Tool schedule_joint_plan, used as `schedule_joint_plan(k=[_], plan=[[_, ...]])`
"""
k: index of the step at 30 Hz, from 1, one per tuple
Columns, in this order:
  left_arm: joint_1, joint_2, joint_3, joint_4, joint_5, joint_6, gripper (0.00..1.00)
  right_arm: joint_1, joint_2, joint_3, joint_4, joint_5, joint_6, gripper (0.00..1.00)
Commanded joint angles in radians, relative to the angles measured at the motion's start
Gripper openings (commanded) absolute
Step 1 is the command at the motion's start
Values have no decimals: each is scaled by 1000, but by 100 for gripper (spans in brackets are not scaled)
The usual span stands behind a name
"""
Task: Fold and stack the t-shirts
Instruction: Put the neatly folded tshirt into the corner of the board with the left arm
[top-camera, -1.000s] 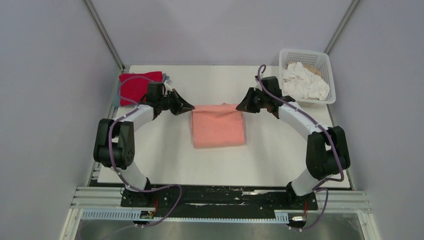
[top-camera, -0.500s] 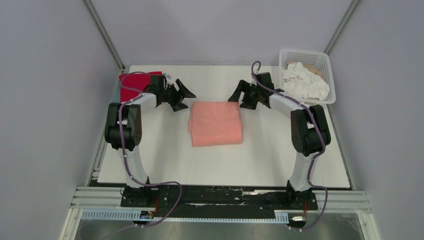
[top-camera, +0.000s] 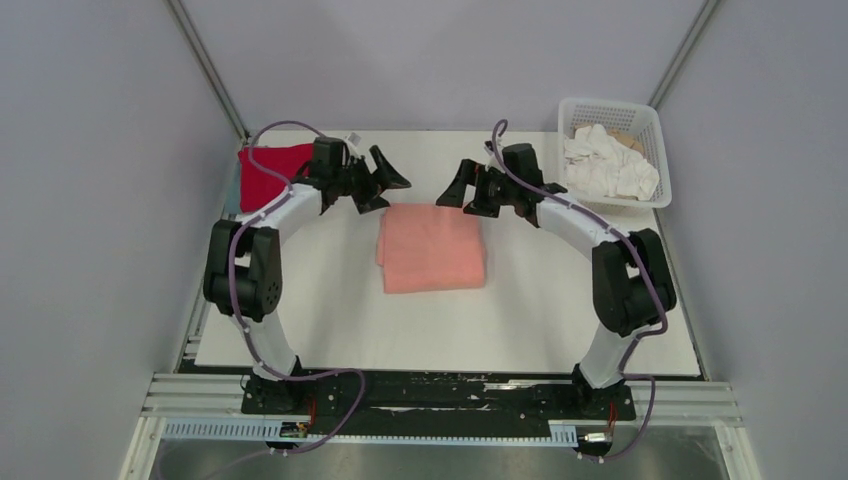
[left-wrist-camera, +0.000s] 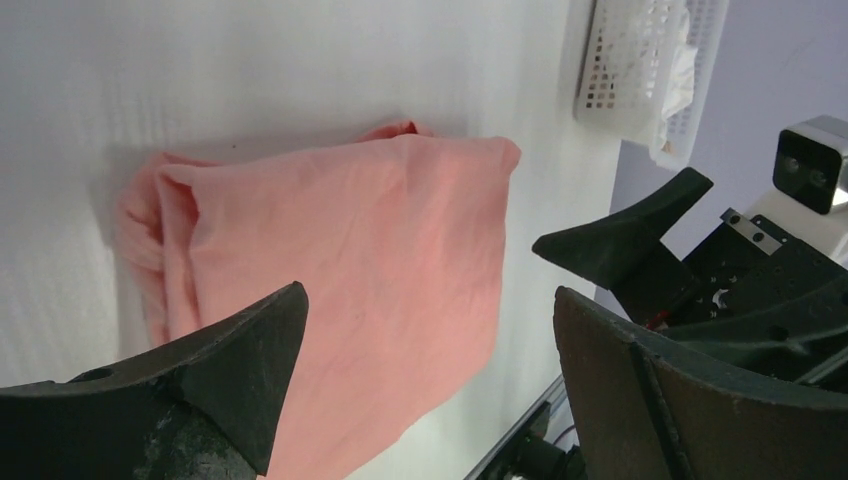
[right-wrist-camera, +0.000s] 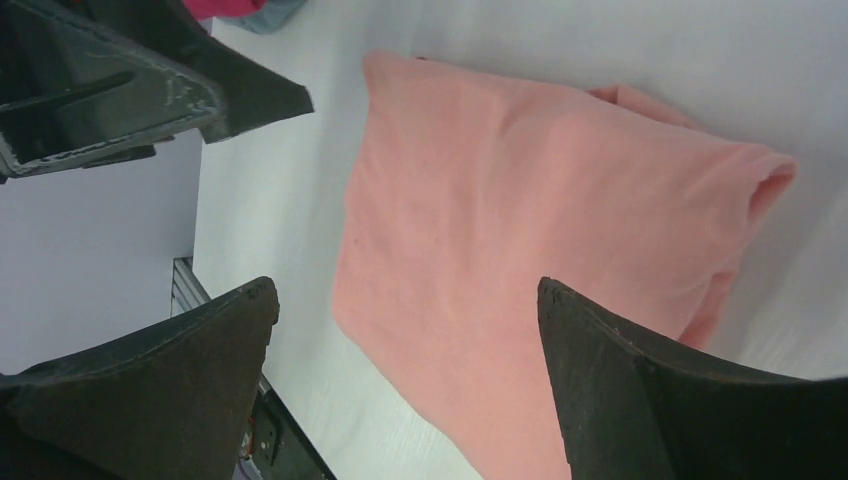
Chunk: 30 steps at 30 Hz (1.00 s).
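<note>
Folding of the salmon-pink shirt (top-camera: 432, 248) looked finished in the top view: it lay as a compact rectangle at mid-table, its edges roughly square to the table (top-camera: 340, 325), while the red shirt (top-camera: 262, 175) sat at the far left corner, well apart from it. The left gripper (top-camera: 393, 194) and right gripper (top-camera: 452, 203) hung near the shirt's far edge, one toward each far corner, facing each other with jaws spread wide and nothing in them. By my reading, the step in hand was the hand-over from folding to stacking. The next move would call for a low grasp under or across the bundle that keeps the layers together, then a carry to the red shirt. The white basket (top-camera: 600, 102) at the far right corner held pale cloth and played no part. In the left wrist view, the fingers framed the pink shirt from above with clear air between pads and cloth; a rolled fold showed along one side, and the other arm's finger appeared beyond the shirt's opposite edge. In the right wrist view, the shirt likewise lay below and between the wide jaws, untouched, with a sleeve end poking out at one corner. A sliver of red and grey-blue cloth (right-wrist-camera: 272, 14) showed at the top edge, behind the left arm's finger.
</note>
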<state>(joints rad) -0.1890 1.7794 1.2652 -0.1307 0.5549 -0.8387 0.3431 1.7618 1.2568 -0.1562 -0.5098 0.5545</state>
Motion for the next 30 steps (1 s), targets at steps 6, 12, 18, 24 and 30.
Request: schedule_joint_plan(k=[6, 12, 18, 24, 30], plan=[[-12, 282, 170, -83, -77, 34, 100, -5, 262, 140, 77, 2, -7, 100], [1, 371, 177, -112, -74, 42, 100, -6, 423, 179, 75, -1, 19, 100], [2, 308, 199, -182, -107, 87, 100, -6, 344, 232, 2, 20, -44, 100], [1, 76, 174, -286, -278, 163, 100, -7, 35, 120, -69, 205, -120, 100], [1, -84, -24, -291, -367, 137, 100, -10, -338, -213, -86, 385, -65, 100]])
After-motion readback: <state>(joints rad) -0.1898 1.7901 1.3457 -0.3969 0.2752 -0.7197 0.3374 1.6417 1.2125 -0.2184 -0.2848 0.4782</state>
